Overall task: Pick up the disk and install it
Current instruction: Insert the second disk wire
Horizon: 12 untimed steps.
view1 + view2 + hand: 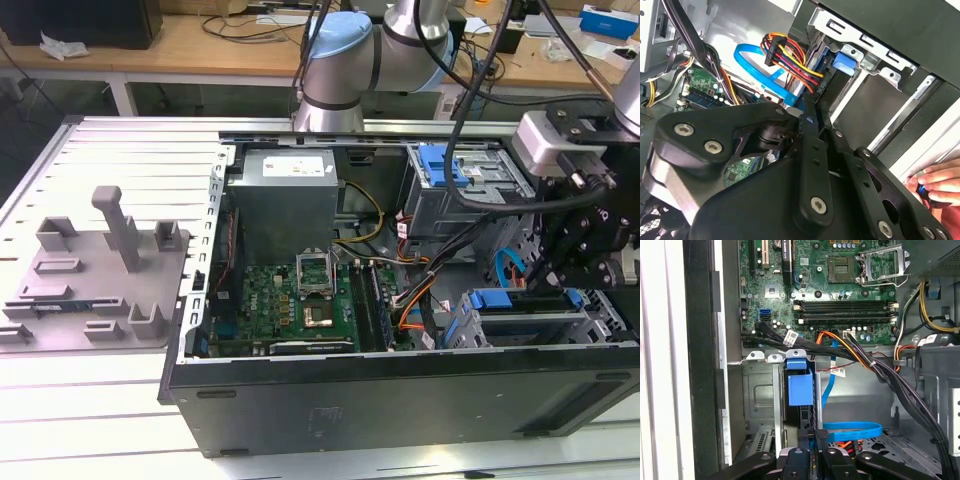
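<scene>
Inside the open computer case (400,400), lying on a white slatted table (90,400), the gripper (560,262) hangs over the drive cage (520,325) at the exterior view's right, its fingers (818,440) close together on the disk (800,387), whose blue carrier stands edge-up in the cage slot. A grey fixture tray (95,275) rests beside the case, and a wooden bench (190,50) strewn with cables runs behind. A person's hand (937,182) is out beyond the case.

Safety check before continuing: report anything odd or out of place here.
A person's hand sits out beyond the computer case's wall, away from the gripper inside the case. The motherboard's processor socket also stands open, its latch frame raised.
</scene>
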### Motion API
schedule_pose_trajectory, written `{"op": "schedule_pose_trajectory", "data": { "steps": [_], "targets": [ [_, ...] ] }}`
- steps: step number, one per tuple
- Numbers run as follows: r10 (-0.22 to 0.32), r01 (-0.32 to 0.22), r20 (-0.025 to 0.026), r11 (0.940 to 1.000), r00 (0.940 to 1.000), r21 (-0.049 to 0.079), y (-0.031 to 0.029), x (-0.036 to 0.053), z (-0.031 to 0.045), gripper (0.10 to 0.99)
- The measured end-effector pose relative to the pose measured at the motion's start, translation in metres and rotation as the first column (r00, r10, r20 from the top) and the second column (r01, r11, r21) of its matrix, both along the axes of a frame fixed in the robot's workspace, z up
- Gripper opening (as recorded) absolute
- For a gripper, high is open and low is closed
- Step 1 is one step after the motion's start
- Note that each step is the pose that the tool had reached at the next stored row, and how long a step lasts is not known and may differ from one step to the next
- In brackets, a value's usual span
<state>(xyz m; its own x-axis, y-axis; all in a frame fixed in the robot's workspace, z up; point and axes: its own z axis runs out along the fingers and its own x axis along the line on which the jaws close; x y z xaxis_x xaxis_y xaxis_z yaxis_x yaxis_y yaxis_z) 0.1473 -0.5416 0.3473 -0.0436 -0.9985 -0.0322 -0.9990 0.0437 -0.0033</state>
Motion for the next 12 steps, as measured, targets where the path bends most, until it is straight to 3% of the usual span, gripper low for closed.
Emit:
{"op": "schedule_pose_trajectory", "data": {
  "steps": [12],
  "targets": [
    [0.003, -0.003, -0.0003, 1.0, 1.0, 0.0, -0.0001, 0.0, -0.0078, 0.161]
  ]
}}
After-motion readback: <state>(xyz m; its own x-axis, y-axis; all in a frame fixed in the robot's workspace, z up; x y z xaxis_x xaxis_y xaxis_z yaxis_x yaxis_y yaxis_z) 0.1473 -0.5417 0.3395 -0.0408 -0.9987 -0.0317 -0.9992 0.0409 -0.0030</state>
